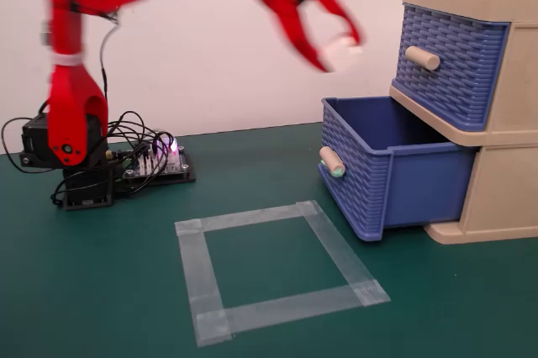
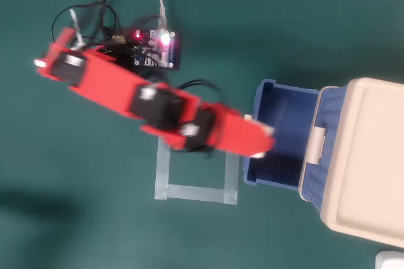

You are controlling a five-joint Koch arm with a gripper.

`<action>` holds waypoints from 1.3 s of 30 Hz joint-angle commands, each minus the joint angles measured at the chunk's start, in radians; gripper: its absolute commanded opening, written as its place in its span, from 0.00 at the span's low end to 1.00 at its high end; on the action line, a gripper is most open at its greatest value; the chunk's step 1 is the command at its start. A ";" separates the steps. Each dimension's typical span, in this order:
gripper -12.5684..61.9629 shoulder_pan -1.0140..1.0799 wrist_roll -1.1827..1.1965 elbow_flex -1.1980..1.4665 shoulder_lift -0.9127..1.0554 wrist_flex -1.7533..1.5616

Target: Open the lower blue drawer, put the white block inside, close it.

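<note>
The lower blue drawer (image 1: 395, 169) stands pulled open from the beige frame (image 1: 504, 181); its beige knob with a mint-green end (image 1: 333, 161) faces left in the fixed view. Its inside (image 2: 285, 131) looks bare in the overhead view. My red gripper (image 1: 338, 49) is high in the air, left of the upper drawer and above the open drawer's front edge. It is shut on the white block (image 1: 340, 51), which shows between the fingertips. In the overhead view the gripper (image 2: 262, 143) hangs over the drawer's left rim; the block (image 2: 268, 131) shows only as a pale edge.
The upper blue drawer (image 1: 450, 64) with an all-beige knob is shut. A square of clear tape (image 1: 277, 270) lies on the green mat before the drawer. The arm's base, circuit board (image 1: 160, 160) and cables sit at the left.
</note>
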 commanded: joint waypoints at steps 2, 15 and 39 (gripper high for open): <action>0.07 -0.028 0.064 -0.183 -0.147 -0.067; 0.62 -0.046 0.086 -0.293 -0.127 0.061; 0.62 -0.025 -0.025 -0.321 -0.422 0.043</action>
